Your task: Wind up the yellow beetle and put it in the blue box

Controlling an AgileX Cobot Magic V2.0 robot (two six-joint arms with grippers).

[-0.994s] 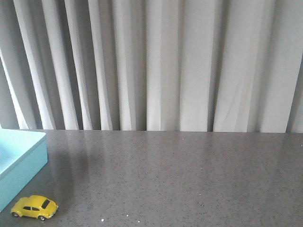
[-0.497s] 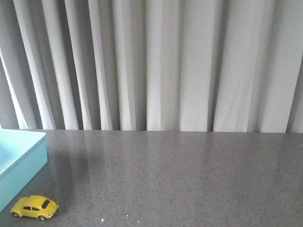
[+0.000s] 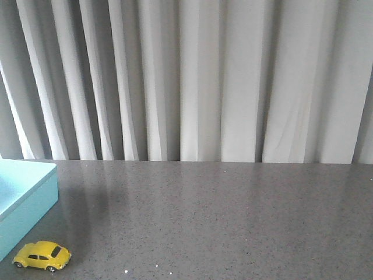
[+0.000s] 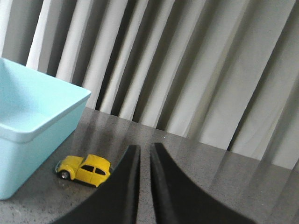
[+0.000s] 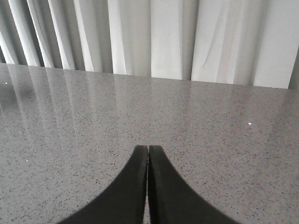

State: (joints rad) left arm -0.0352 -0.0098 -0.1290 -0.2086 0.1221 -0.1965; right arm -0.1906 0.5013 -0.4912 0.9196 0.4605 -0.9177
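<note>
The box (image 3: 26, 201) is running off the left edge of the front view, so only one corner is showing, at the tabletop's (image 3: 221, 216) near left. The beetle (image 3: 42, 255) is sitting on its wheels just beside the box's near wall, apart from it. Neither arm is appearing in the front view. The left fingers (image 4: 144, 154) are hanging nearly together above the tabletop, near the beetle, gripping nothing. The right fingers (image 5: 148, 151) are pressing together over bare tabletop.

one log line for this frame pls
small yellow toy beetle car: on grey table, beside light turquoise box | both arms' jaws near-shut, empty | winding not started
</note>
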